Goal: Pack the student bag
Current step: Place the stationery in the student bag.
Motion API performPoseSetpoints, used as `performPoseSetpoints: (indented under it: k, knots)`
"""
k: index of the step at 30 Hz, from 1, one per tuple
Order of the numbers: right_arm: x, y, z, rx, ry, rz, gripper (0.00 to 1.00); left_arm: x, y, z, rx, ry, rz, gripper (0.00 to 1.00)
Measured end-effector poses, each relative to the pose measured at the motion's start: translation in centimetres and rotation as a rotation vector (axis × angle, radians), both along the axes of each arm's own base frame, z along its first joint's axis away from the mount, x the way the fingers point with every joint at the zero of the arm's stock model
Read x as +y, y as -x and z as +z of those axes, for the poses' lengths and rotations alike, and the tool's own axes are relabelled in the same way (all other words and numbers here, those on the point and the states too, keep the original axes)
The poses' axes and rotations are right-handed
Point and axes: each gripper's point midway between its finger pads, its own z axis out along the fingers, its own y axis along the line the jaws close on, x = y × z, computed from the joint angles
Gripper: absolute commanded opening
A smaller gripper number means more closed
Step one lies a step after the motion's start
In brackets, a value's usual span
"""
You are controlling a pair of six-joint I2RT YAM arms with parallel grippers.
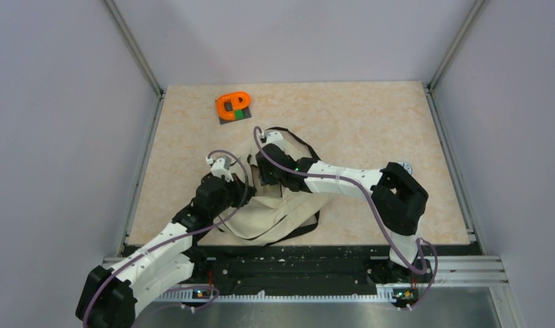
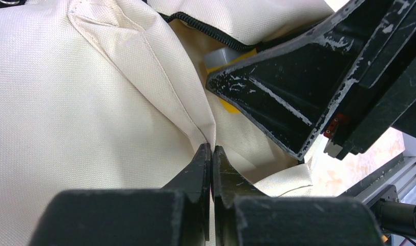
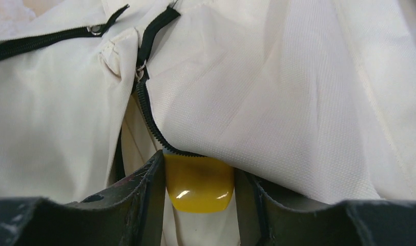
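The beige student bag (image 1: 281, 220) lies crumpled in the middle of the table, under both arms. My left gripper (image 2: 211, 149) is shut on a fold of the bag's fabric (image 2: 67, 102); in the top view it sits at the bag's left edge (image 1: 244, 183). My right gripper (image 3: 200, 166) is shut on a glossy yellow object (image 3: 198, 187). It holds that object at the bag's open black zipper (image 3: 149, 120), half under the beige flap (image 3: 277, 102). The left wrist view shows the yellow object (image 2: 227, 105) with a grey part, beside the right gripper's fingers (image 2: 298, 87).
An orange ring-shaped item on a grey base (image 1: 233, 106) stands at the back left of the table. A small round grey thing (image 1: 406, 166) lies behind the right arm's elbow. Metal rails and walls border the table on three sides.
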Motion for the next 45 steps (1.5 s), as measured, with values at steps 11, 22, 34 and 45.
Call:
performPoseSetpoints:
  k: [11, 22, 34, 45]
  knots:
    - [0.0, -1.0, 0.0, -0.064, 0.034, 0.013, 0.47, 0.0, 0.0, 0.1, -0.002, 0.002, 0.001, 0.00]
    - [0.5, -0.9, 0.3, -0.095, 0.048, 0.049, 0.59, 0.0, 0.0, 0.1, 0.000, 0.007, 0.003, 0.00]
    - [0.3, 2.0, 3.4, -0.115, -0.032, 0.178, 0.62, 0.0, 0.0, 0.1, 0.002, 0.009, 0.005, 0.00]
    - [-8.6, 4.9, 10.2, -0.221, -0.086, 0.127, 0.86, 0.0, -0.1, 0.2, 0.000, 0.010, 0.009, 0.00]
